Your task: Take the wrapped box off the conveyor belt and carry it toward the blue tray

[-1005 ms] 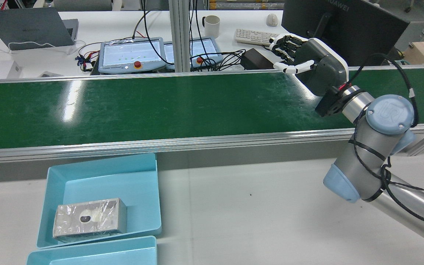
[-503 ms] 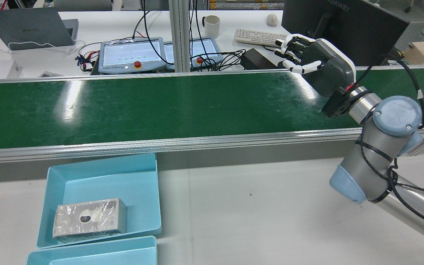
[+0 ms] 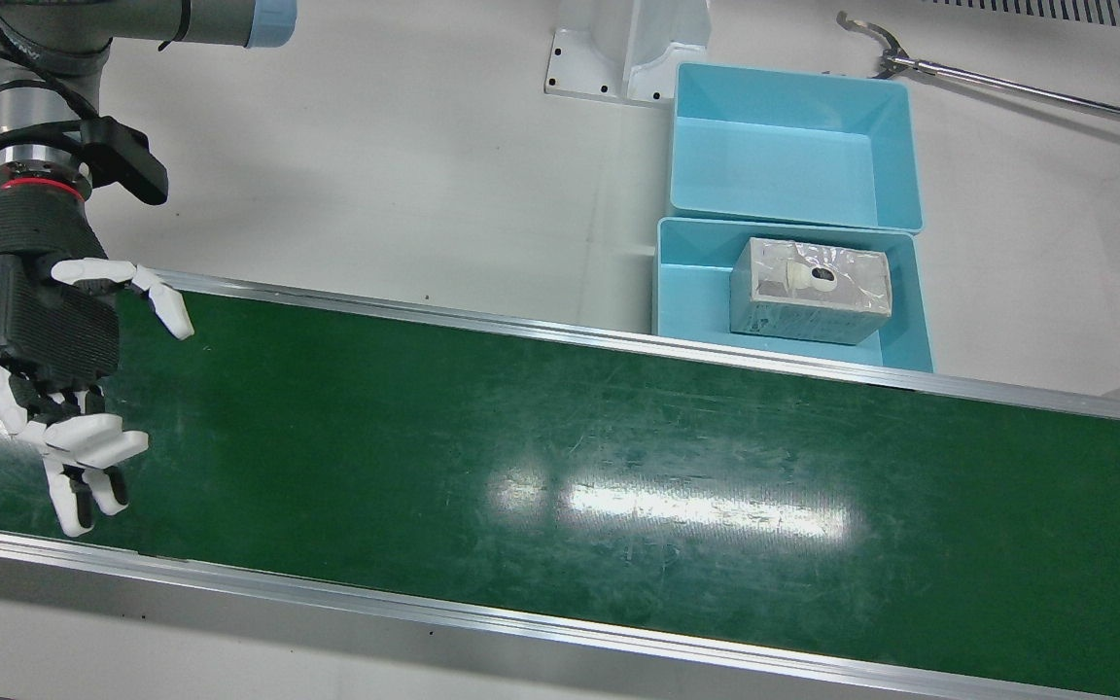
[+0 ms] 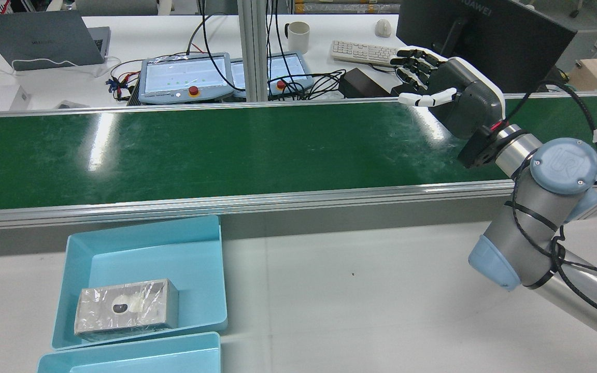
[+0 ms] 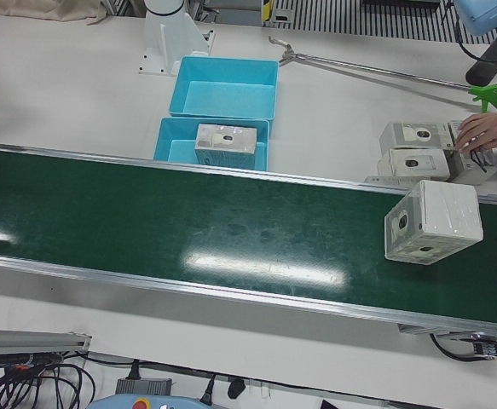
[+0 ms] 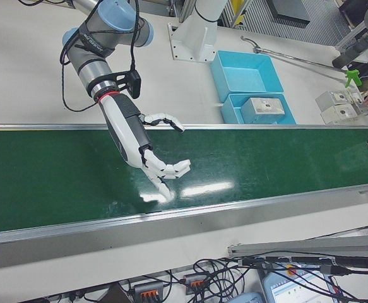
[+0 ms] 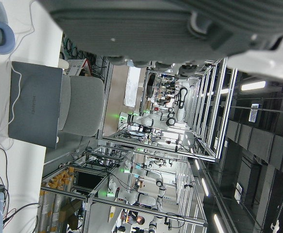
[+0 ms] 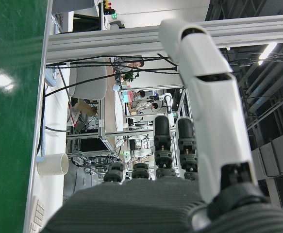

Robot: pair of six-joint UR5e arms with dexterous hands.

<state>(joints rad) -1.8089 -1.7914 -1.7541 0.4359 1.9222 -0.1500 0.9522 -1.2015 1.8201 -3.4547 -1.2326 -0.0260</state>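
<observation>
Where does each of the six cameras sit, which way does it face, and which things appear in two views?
Front view: overhead; belt, right hand.
Rear view: behind the robot, facing desks; right hand.
Left-front view: opposite the robot; wrapped box on belt, a person's hand, part of the left arm.
Right-front view: opposite; right hand.
Left hand view: sideways; laptop.
Right hand view: sideways; fingers.
Shared: blue tray.

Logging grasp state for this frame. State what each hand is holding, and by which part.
Nothing is held. The right hand hovers open over the conveyor belt; the left hand's view shows nothing in its grasp, fingers unseen. A wrapped box rides the belt ungrasped.
</observation>
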